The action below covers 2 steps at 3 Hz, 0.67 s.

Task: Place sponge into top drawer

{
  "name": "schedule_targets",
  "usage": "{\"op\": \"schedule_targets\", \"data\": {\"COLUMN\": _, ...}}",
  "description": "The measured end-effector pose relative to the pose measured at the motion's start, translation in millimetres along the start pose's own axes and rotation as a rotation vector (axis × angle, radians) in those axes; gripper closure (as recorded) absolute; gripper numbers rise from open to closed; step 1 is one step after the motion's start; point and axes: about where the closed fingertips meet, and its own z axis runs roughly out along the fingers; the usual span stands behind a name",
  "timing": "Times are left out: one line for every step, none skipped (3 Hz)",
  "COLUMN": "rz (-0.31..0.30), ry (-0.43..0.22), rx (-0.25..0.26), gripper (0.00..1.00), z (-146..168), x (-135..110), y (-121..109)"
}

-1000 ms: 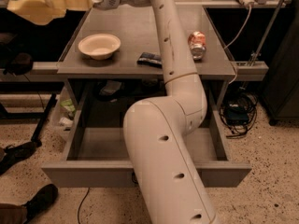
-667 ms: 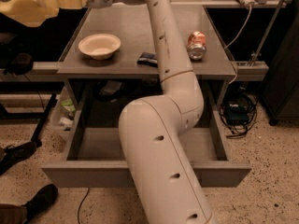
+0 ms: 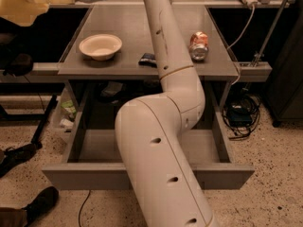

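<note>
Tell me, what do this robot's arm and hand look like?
The arm is smooth and white: fat rounded tubes with small dark holes and thin tan seams at the joints. The hand, at the top left of the view, is pale yellow and blocky.

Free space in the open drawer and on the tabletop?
Top drawer: bare floor left and right of the arm. Table: bare behind bowl and can; front row crowded. Gripper hangs off its back-left corner.
</note>
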Motion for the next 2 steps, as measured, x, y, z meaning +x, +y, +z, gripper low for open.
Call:
{"op": "schedule_targets", "data": {"rz": 0.016, "ry": 0.085, "rx": 0.08, "gripper": 1.0, "z": -9.8, "x": 3.9, "y": -8.7}}
{"op": "schedule_targets", "data": {"rz": 0.043, "ry": 0.179, "rx": 0.158, "gripper": 1.0, "z": -28.4, "x": 7.3, "y": -10.8}}
